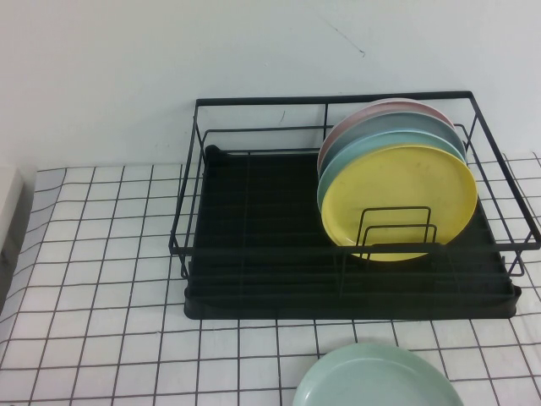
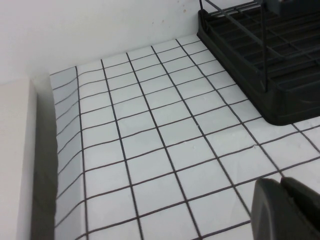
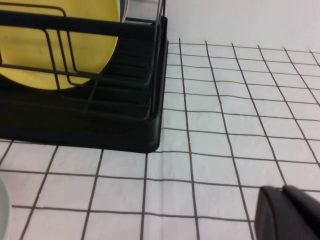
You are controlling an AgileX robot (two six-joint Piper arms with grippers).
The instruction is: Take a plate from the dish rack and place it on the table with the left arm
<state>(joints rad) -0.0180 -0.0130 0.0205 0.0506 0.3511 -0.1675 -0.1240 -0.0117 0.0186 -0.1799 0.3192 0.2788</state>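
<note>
The yellow plate (image 1: 399, 200) stands on edge at the front of a stack in the right part of the black dish rack (image 1: 254, 279); it also shows in the right wrist view (image 3: 50, 45). Behind it stand a light-blue plate (image 1: 385, 139) and a pink plate (image 1: 372, 114). My left gripper (image 2: 281, 184) is shut and empty, low over the grid table (image 2: 150, 125), left of the rack (image 2: 270, 65). My right gripper (image 3: 282, 191) is shut and empty over the table to the right of the rack (image 3: 100, 115). Neither arm shows in the high view.
A pale mint-green plate (image 1: 376, 381) lies flat on the table (image 1: 101, 271) in front of the rack; its edge shows in the right wrist view (image 3: 2, 210). A white wall stands behind. A white block (image 2: 15, 160) borders the table's left edge.
</note>
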